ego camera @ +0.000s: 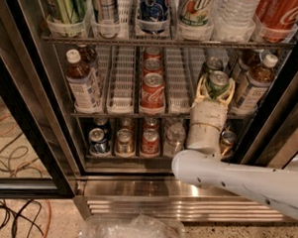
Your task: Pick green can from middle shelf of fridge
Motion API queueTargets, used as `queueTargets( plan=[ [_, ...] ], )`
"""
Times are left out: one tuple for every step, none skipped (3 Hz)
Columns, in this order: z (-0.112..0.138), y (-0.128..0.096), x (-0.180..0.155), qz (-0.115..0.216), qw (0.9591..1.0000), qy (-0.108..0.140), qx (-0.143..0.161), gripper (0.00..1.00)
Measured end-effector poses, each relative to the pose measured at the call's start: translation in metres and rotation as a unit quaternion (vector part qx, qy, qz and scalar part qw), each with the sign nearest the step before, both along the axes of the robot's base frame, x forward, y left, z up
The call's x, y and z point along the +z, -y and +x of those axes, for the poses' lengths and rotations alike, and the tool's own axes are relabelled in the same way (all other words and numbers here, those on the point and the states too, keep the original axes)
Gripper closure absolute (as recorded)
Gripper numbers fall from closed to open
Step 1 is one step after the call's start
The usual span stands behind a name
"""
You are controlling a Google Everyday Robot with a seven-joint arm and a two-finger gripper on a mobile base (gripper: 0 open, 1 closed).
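Green can stands upright at right of centre of the frame, on the middle shelf of the fridge, front of its lane, silver top facing the camera. Gripper is at the can, reaching in from below. Its pale fingers sit one on each flank of the can, left and right, with the can squarely between them. Fingers are held apart only by the can's width and lie against its sides, so the grip reads as closed on it. Can base is hidden behind the white wrist, so it cannot be told whether the can rests on the rack. A second green can is just behind and slightly left in the same lane, close to the left finger. White arm runs from the wrist down to the lower right edge of the frame. Same shelf also carries a row of red Coca-Cola cans in the centre lane, white-capped brown bottles at far left and far right, and white slotted lanes between. Lower rack holds small mixed cans. Cables lie on the floor at lower left, and crumpled clear plastic is at the bottom centre.
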State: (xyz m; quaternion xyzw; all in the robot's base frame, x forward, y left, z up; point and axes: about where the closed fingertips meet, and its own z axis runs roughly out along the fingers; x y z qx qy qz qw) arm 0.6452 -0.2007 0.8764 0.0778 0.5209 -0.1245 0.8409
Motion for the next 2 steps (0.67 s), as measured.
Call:
queueTargets(
  plan=[
    [-0.013,-0.003,0.029,-0.006,0.9993,0.031,0.019,1.0],
    [-0.029,-0.01,0.053,-0.018,0.9971,0.06,0.044,1.0]
  ],
)
